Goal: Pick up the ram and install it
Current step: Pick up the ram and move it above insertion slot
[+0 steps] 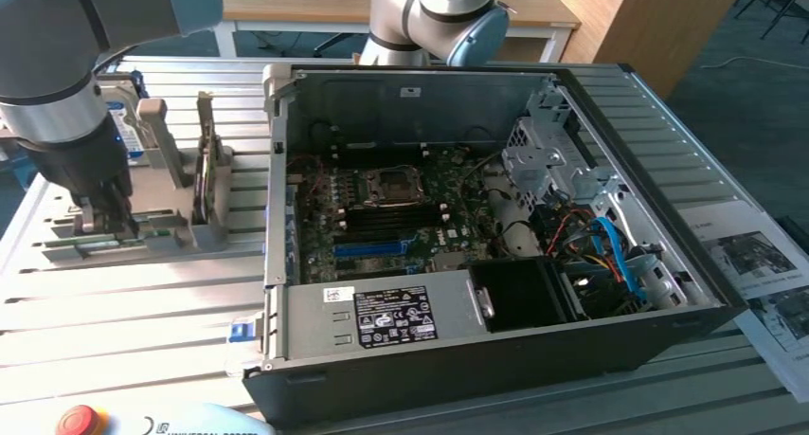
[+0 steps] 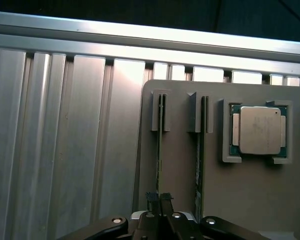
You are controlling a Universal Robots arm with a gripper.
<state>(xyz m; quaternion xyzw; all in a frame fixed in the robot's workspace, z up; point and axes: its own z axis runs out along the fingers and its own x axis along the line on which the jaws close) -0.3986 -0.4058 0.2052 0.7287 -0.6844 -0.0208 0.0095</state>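
Observation:
The ram stands on edge in a slot of the grey holder, seen as a thin green line. My gripper is down over its middle with both black fingers pressed against the stick's two sides, shut on it. A second green stick stands in the parallel slot beside it. In the exterior view my gripper reaches down into the holder on the exterior view's left, beside the open computer case. The ram still sits in its slot.
A square silver processor chip lies in its pocket on the holder. The case holds the motherboard with blue slots and a CPU socket, plus cables and a drive cage. Ribbed metal table; papers.

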